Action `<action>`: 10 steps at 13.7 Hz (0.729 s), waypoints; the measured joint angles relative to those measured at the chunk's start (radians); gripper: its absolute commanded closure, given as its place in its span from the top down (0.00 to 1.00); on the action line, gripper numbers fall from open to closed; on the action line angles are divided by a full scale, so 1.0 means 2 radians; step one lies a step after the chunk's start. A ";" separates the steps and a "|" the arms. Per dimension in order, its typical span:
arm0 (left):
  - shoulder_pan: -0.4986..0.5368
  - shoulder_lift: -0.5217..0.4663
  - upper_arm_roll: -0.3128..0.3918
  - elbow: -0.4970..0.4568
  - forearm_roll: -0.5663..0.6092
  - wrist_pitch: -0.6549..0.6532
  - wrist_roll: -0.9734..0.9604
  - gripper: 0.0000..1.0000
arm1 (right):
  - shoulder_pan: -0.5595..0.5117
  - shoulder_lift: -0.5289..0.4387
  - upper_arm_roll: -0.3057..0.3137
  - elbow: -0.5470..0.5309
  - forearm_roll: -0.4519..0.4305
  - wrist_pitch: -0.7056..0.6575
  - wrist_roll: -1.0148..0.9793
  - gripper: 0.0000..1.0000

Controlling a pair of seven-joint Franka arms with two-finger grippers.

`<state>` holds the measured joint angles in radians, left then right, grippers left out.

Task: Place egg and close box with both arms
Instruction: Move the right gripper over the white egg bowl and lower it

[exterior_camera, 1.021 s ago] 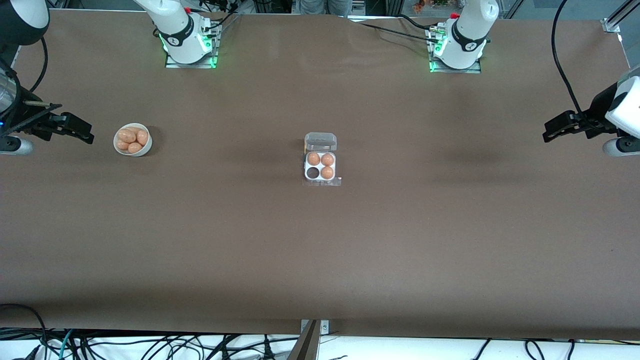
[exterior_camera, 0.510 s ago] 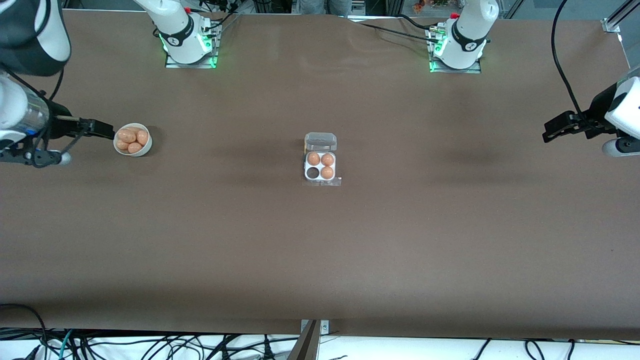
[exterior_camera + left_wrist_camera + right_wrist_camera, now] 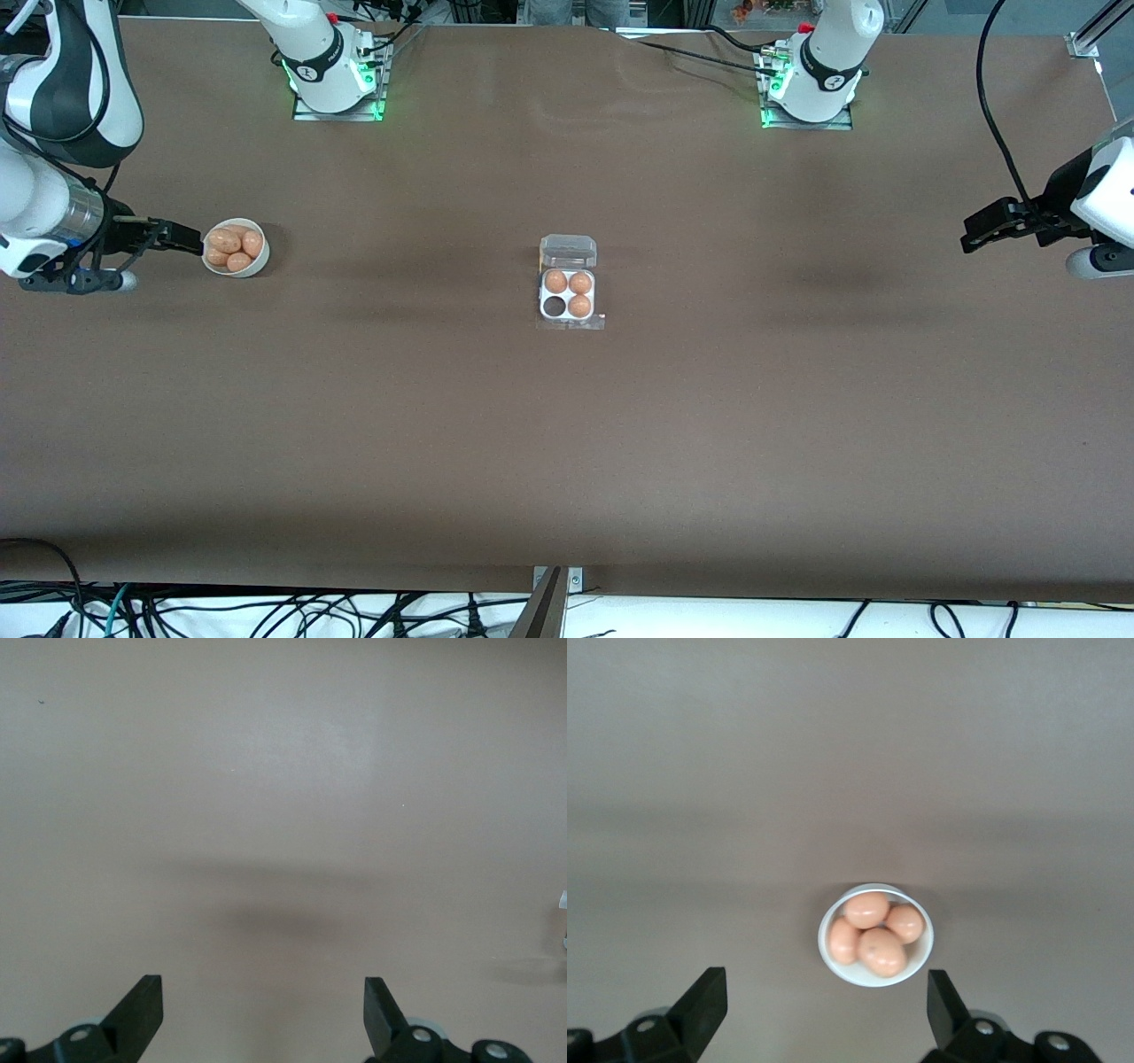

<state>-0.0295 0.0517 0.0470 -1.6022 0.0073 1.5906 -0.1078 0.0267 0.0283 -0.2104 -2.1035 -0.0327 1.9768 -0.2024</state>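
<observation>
The box sits mid-table, a white four-cell tray with its clear lid folded open. Three cells hold orange-brown eggs; one cell is empty. Several more eggs lie in a round white bowl toward the right arm's end of the table. My right gripper is open and empty, over the table right beside the bowl. Its wrist view shows the bowl and its eggs just ahead of the open gripper. My left gripper is open and empty over bare table at the left arm's end, where that arm waits.
The brown table stretches wide between the bowl, the box and the left gripper. The arm bases stand along the table's edge farthest from the front camera. Cables hang at the edge nearest the front camera.
My right arm has swung in from the table's end, bringing its gripper up beside the bowl. The left arm, box and eggs have not moved.
</observation>
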 measured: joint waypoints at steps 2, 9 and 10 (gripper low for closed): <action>0.000 0.000 0.000 0.000 0.000 0.000 0.000 1.00 | -0.001 -0.013 -0.022 -0.058 0.000 0.045 -0.025 1.00; 0.000 0.000 0.000 0.000 0.000 0.000 0.000 1.00 | 0.000 0.006 -0.038 -0.120 0.000 0.096 -0.031 1.00; 0.000 0.000 0.000 0.000 0.000 0.000 0.000 1.00 | 0.000 0.015 -0.039 -0.120 0.000 0.105 -0.031 1.00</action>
<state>-0.0295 0.0525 0.0470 -1.6022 0.0073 1.5906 -0.1078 0.0261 0.0589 -0.2875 -2.3437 -0.0327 2.1873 -0.2653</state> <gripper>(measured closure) 0.000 0.000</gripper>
